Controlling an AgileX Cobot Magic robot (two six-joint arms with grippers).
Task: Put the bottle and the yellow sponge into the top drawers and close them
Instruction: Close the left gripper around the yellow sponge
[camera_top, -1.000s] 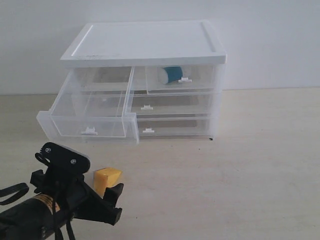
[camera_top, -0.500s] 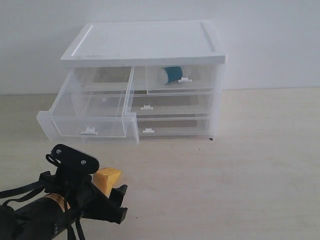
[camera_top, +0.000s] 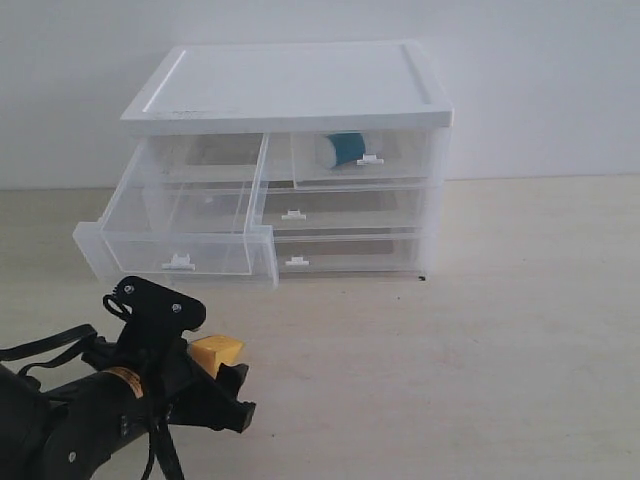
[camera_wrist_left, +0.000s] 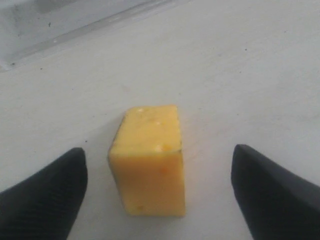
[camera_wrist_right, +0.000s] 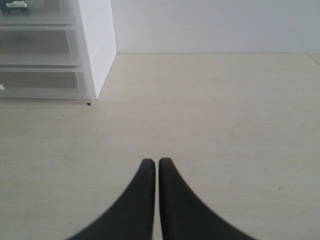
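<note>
Left gripper (camera_wrist_left: 158, 150) wide open, empty, yellow sponge (camera_wrist_left: 150, 165) between my fingers.
Sponge sits on the table (camera_wrist_left: 260, 75), touching neither finger. Its long axis runs straight ahead from my wrist, with the blunt square end facing me. Right gripper (camera_wrist_right: 157, 167) closed, empty.

Your left claw (camera_wrist_left: 158, 155) had a gap on each side of the yellow sponge (camera_wrist_left: 149, 170), neither finger touching it. Just beyond, the pulled-out top left drawer (camera_top: 178, 235) jutted from the cabinet (camera_top: 290, 85), its top open. Right of the cabinet, the surface (camera_top: 530, 300) offered broad passage.
</note>
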